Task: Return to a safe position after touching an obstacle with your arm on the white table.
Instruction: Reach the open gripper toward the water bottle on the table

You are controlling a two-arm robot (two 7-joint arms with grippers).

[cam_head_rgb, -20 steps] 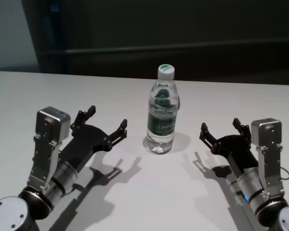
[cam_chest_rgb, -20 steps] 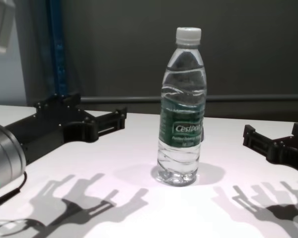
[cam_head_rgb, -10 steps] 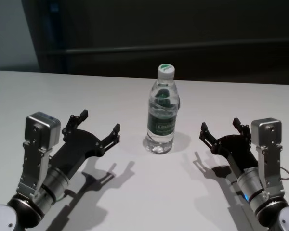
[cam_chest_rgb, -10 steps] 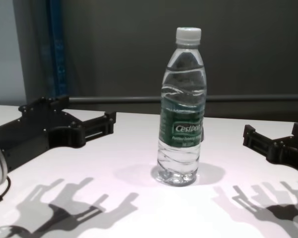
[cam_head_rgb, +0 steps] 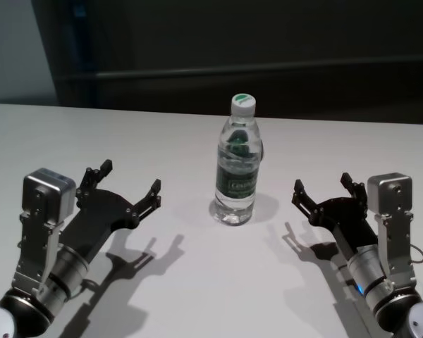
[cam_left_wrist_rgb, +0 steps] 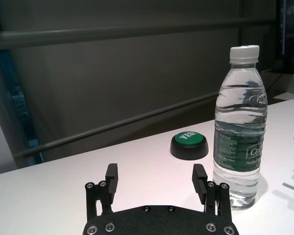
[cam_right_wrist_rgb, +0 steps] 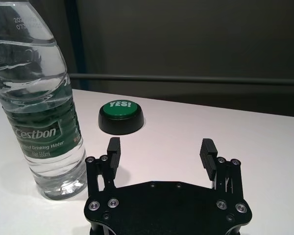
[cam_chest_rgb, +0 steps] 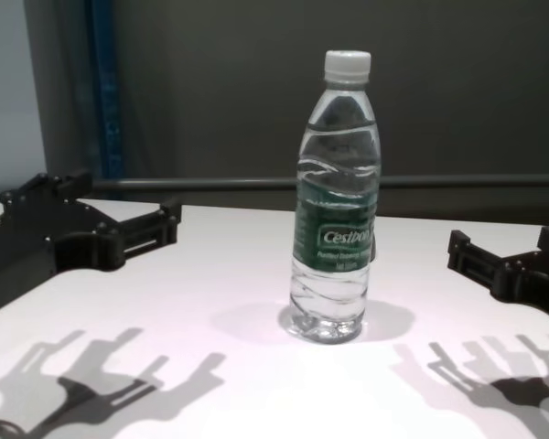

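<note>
The obstacle (cam_head_rgb: 237,169) is a clear water bottle with a white cap and dark green label. It stands upright in the middle of the white table (cam_head_rgb: 218,282), also in the chest view (cam_chest_rgb: 337,197), the left wrist view (cam_left_wrist_rgb: 239,127) and the right wrist view (cam_right_wrist_rgb: 41,105). My left gripper (cam_head_rgb: 130,186) hovers open to the bottle's left, well apart from it, with nothing between its fingers (cam_left_wrist_rgb: 111,176). Open and empty too, my right gripper (cam_head_rgb: 324,189) is held to the bottle's right, fingers (cam_right_wrist_rgb: 206,149) spread.
A small dark dome with a green "YES!" top (cam_right_wrist_rgb: 121,116) sits on the table behind the bottle, also in the left wrist view (cam_left_wrist_rgb: 189,145). A dark wall with a horizontal rail (cam_head_rgb: 268,70) runs along the table's far edge.
My left arm has drawn back and to the left, away from the bottle, over the last second. The bottle still stands upright. The right arm has not moved.
</note>
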